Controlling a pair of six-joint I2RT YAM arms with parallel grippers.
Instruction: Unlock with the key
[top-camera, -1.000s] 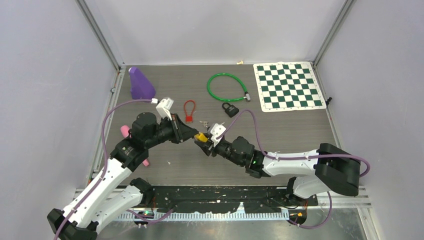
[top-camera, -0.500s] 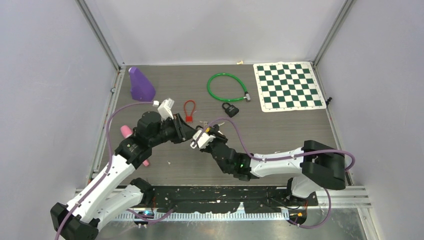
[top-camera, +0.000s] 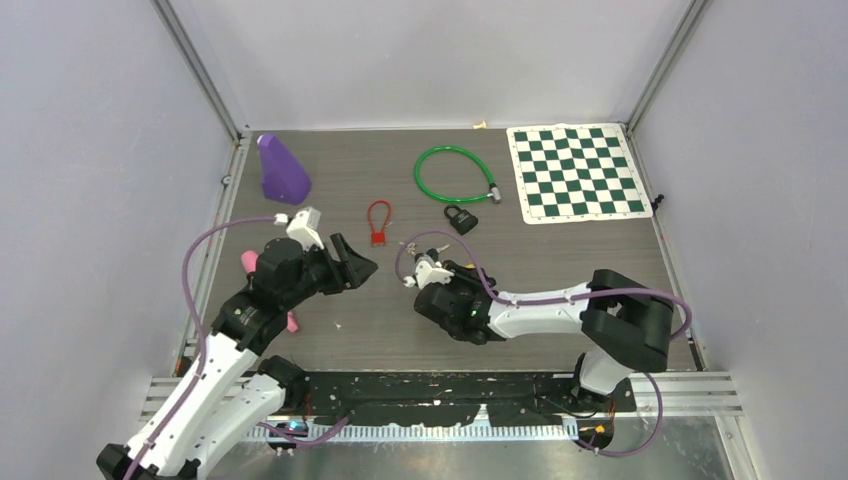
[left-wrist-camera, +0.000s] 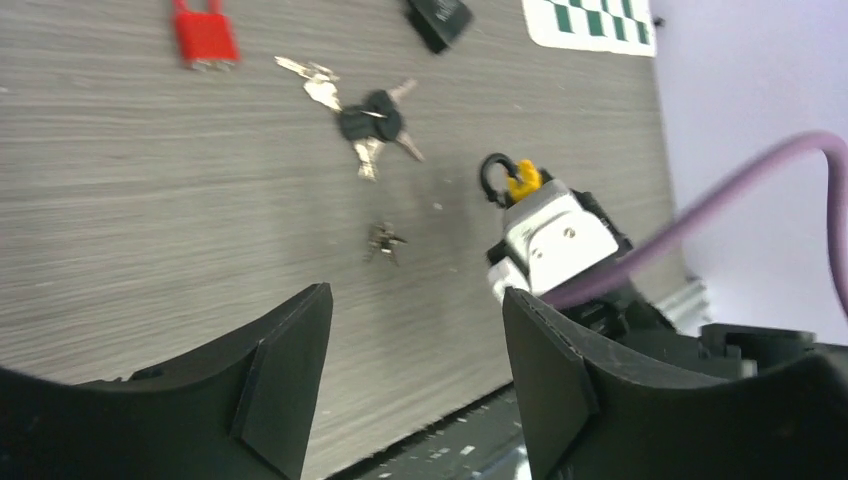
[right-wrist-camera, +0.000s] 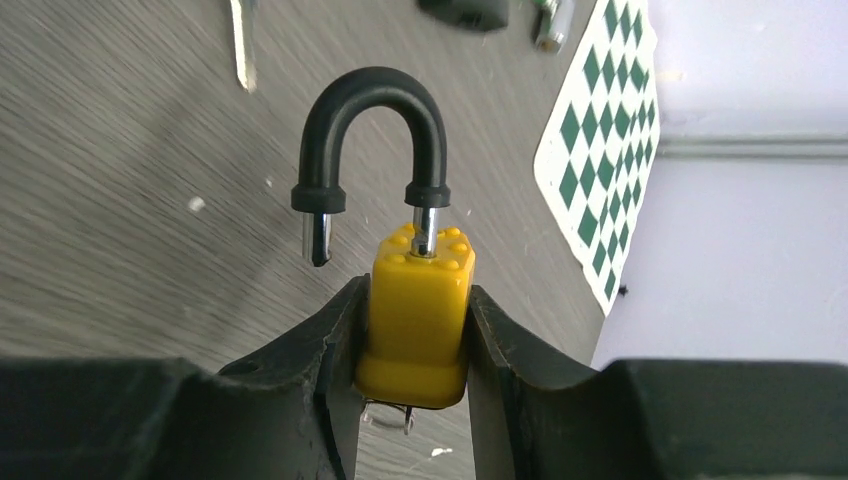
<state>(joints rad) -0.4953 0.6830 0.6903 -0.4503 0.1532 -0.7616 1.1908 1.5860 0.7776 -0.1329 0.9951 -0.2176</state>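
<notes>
Padlock (right-wrist-camera: 417, 310), yellow, shackle (right-wrist-camera: 370, 95) open, pinched in right hand (right-wrist-camera: 415, 293), left hand (left-wrist-camera: 415, 300) wide, empty.

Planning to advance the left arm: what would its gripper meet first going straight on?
Likely the table, just short of the small key. The right gripper with the yellow padlock lies off to one side. Depth is unclear.
</notes>
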